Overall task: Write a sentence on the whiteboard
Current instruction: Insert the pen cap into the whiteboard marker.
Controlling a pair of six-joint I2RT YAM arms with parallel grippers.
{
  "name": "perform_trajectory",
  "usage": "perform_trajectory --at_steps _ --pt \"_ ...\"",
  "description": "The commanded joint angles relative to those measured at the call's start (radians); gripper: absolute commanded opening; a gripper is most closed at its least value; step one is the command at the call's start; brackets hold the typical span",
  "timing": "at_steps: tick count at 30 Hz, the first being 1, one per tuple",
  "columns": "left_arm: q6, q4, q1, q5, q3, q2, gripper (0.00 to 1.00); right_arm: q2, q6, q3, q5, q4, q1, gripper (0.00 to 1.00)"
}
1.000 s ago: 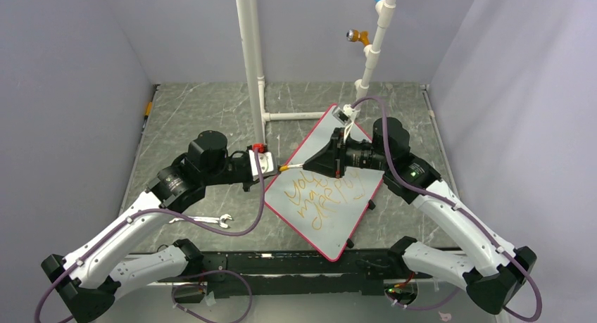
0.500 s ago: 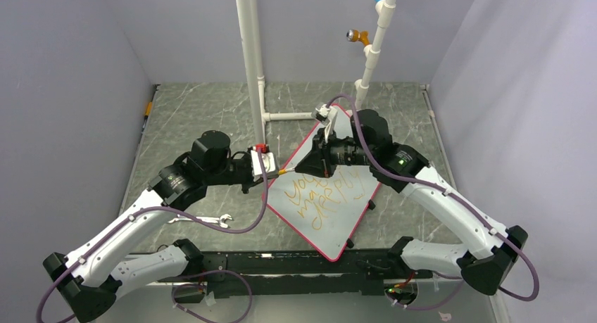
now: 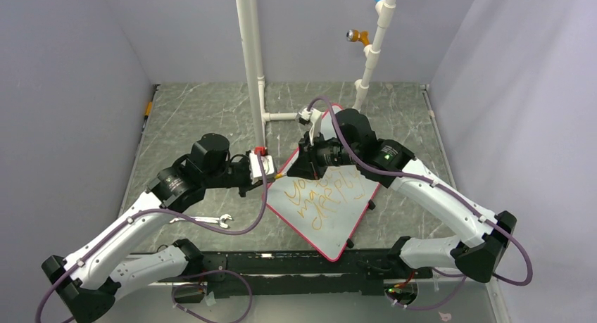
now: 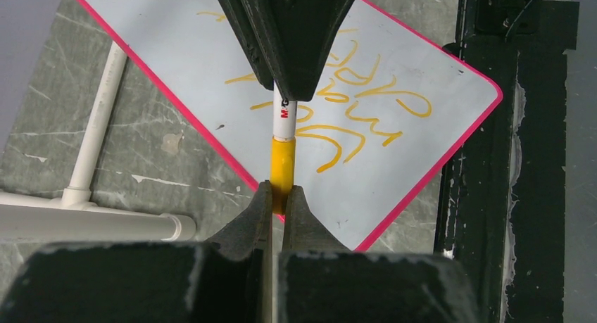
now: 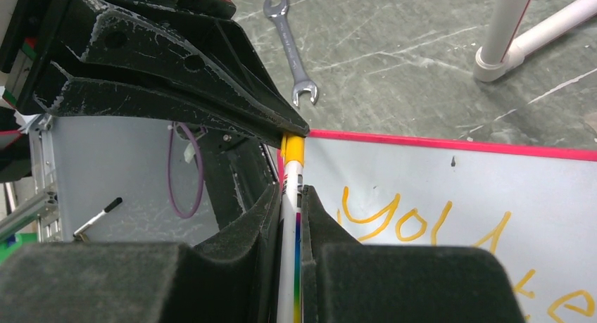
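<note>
Whiteboard point(image 3: 331, 224): flat pale grey-white rectangle, thin red rim, lying cornerwise on dark marbled table point(image 3: 204, 112) between my arms.
Sentence point(image 3: 320, 196): orange-yellow slanted handwriting across the board's middle.
Right gripper point(image 5: 289, 196): clamped on thin white marker point(image 4: 284, 122) barrel.
Left gripper point(image 4: 279, 196): pinching its yellow cap point(image 4: 283, 161), over the board's left rim.
</note>
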Motion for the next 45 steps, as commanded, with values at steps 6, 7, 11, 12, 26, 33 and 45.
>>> perform_trajectory --at_steps 6,7,11,12,26,33,45 --pt "-0.046 0.246 -0.010 0.008 -0.012 -0.061 0.00 0.028 0.174 0.025 -0.038 0.146 0.028 0.00" --pt "-0.049 0.254 -0.010 0.005 -0.016 -0.067 0.00 0.030 0.201 0.026 -0.046 0.157 0.029 0.00" --pt "-0.060 0.288 -0.010 -0.003 -0.028 -0.091 0.00 0.036 0.281 0.031 -0.049 0.185 0.035 0.00" --pt "-0.062 0.294 -0.010 -0.005 -0.029 -0.096 0.00 0.039 0.297 0.034 -0.045 0.187 0.040 0.00" --pt "-0.090 0.383 -0.009 -0.042 -0.065 -0.149 0.00 0.096 0.472 0.049 0.034 0.245 0.094 0.00" --pt "-0.099 0.408 -0.010 -0.055 -0.078 -0.167 0.00 0.133 0.500 0.059 0.062 0.278 0.134 0.00" --pt "-0.087 0.381 -0.007 0.030 -0.053 -0.180 0.00 0.177 0.111 0.073 -0.051 0.287 0.213 0.00"
